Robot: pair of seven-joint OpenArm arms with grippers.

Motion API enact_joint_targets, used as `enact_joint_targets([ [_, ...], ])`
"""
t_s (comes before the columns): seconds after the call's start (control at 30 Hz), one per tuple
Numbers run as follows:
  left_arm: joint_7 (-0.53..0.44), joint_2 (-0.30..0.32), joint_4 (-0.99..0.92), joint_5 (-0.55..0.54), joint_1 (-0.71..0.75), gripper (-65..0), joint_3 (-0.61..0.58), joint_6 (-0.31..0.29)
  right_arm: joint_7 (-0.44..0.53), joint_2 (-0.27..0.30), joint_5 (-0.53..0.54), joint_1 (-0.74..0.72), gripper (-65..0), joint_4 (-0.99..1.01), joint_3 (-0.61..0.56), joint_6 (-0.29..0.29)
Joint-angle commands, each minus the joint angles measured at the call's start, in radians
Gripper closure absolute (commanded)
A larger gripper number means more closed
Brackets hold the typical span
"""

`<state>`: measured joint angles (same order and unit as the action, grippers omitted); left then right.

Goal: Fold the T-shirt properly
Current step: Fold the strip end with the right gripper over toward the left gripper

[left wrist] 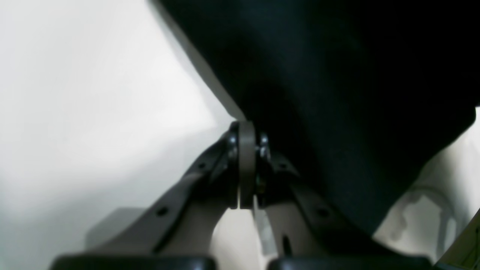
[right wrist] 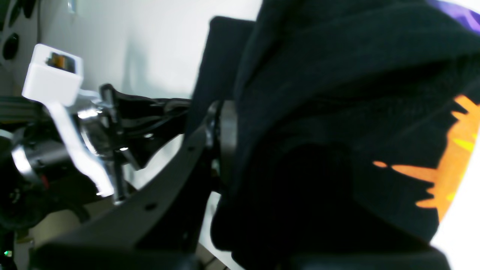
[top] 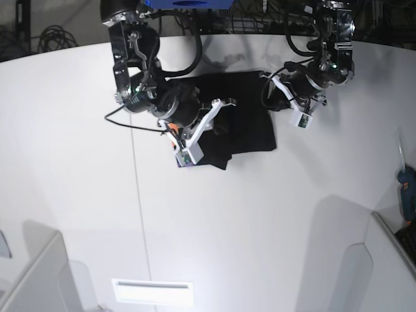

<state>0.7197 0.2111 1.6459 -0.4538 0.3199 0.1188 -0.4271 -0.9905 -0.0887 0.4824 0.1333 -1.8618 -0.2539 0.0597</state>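
Note:
The black T-shirt lies bunched at the back middle of the white table. My left gripper is shut on an edge of the shirt, which hangs over its right finger; in the base view it is at the shirt's right upper corner. My right gripper is at the shirt's left side. In the right wrist view the cloth covers one finger, and the orange print and a bit of purple show. The jaws seem shut on the cloth.
The left arm's white camera box shows close by in the right wrist view. A blue object sits at the table's right edge. White panels stand at the front corners. Cables hang behind the table.

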Motion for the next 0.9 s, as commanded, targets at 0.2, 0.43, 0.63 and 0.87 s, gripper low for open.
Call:
enact_joint_targets([
  [0.2,0.039,0.011,0.006,0.036,0.023,0.0,0.022,0.014,0.018,-0.009,0.016,-0.03,0.0,0.021,-0.002,0.002],
  [0.43,0.039,0.009,0.021,0.03,0.052,0.0,0.104,0.012,0.02,-0.009,0.016,-0.034,0.0,0.024,-0.002,0.002],
  [0.63,0.039,0.011,0.13,0.028,0.117,0.0,0.196,0.007,0.02,-0.009,0.016,-0.028,0.0,0.024,0.0,0.002],
  [0.87,0.041,0.007,0.182,0.028,0.19,0.0,0.292,0.007,0.02,-0.01,0.02,-0.024,0.0,0.024,0.0,0.002],
])
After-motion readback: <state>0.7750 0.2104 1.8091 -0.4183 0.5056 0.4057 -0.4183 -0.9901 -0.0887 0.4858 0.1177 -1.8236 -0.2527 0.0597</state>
